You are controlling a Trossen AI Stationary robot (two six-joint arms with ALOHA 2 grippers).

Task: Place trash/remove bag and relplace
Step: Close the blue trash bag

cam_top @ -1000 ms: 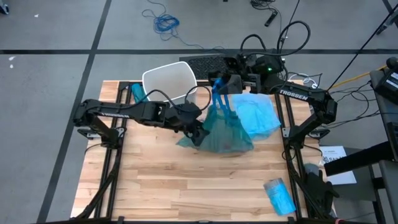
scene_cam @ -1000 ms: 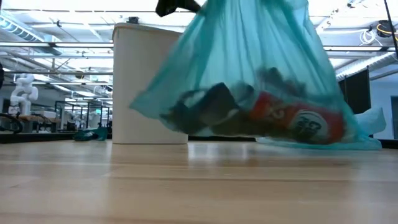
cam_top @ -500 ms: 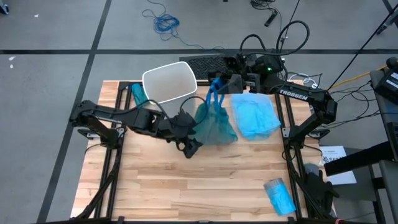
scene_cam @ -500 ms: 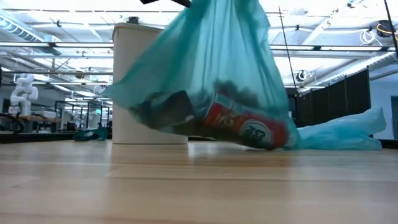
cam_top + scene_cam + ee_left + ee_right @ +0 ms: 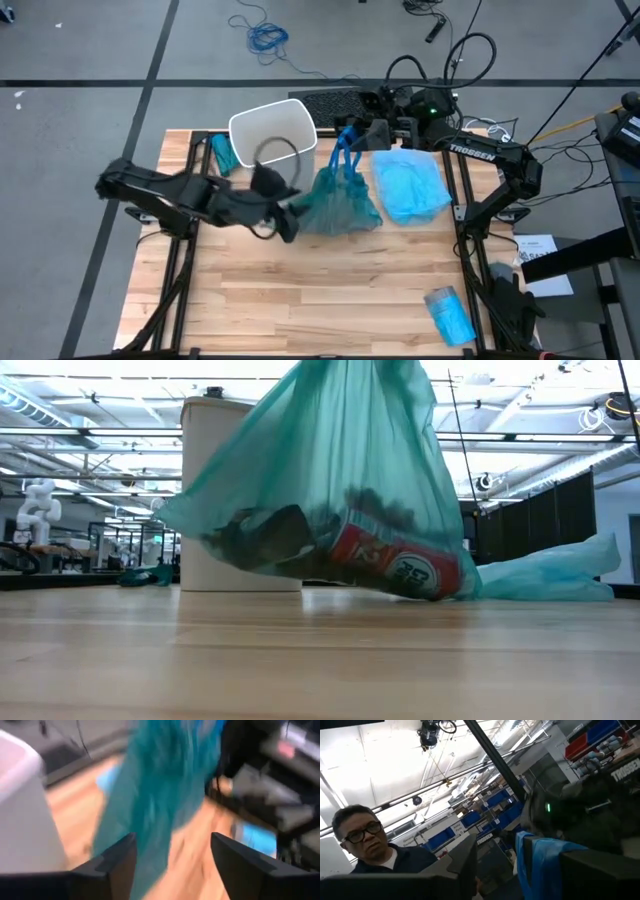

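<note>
A teal trash bag (image 5: 340, 203) hangs at the table's middle, with my right gripper (image 5: 352, 136) part open above it, the blue handles looped over one finger. Through the bag's skin the trash shows: a red-and-white bottle (image 5: 400, 567) and dark crumpled wads (image 5: 265, 535). The bag's bottom seems to rest on the table. My left gripper (image 5: 284, 216) is open just left of the bag; in the blurred left wrist view (image 5: 172, 865) the bag (image 5: 160, 795) fills the space ahead of its fingers. The white bin (image 5: 272, 130) stands at the far side, without a bag. My right gripper holds the bag's blue handles (image 5: 534, 862), looped over one of its two fingers, at the bag's top. It comes from the table's far right side. The bag hangs below it with its loaded bottom (image 5: 420, 590) at the table top.
A pale blue bag (image 5: 410, 185) lies spread flat to the right of the hanging one. A blue packet (image 5: 449, 312) lies near the table's right front corner, and a teal thing (image 5: 222, 150) left of the bin. A person (image 5: 365, 840) shows beyond the table.
My left gripper has drawn back from the bag toward the table's left edge and risen a little, staying open. The bag, before spread wide to the right, has swung back left and hangs narrower under my right gripper.
</note>
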